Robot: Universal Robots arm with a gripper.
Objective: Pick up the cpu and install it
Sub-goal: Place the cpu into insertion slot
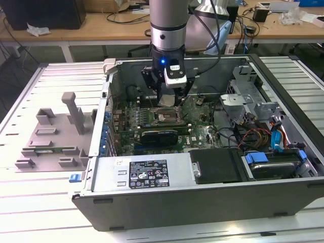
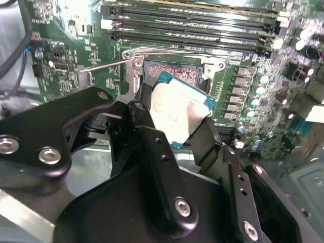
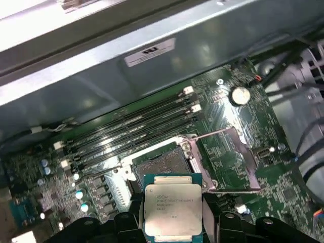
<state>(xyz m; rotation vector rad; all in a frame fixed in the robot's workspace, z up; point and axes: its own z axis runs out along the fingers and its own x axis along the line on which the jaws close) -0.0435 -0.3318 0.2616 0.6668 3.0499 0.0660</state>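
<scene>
Small flat square silver-grey cpu with greenish rim (image 3: 173,210) is clamped by opposite edges in black gripper (image 2: 177,119), closed only to chip width. Cpu is held close over open dark square socket (image 3: 161,164), not seated. Metal retention frame (image 3: 228,162) is swung open beside socket. Green motherboard (image 3: 207,101) is housed in open grey computer case (image 1: 202,202), laid on white slatted counter (image 1: 30,202).

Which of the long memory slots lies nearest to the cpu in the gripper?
The slot directly beside the open socket; the others lie beyond it, farther from the cpu that the gripper holds.
</scene>
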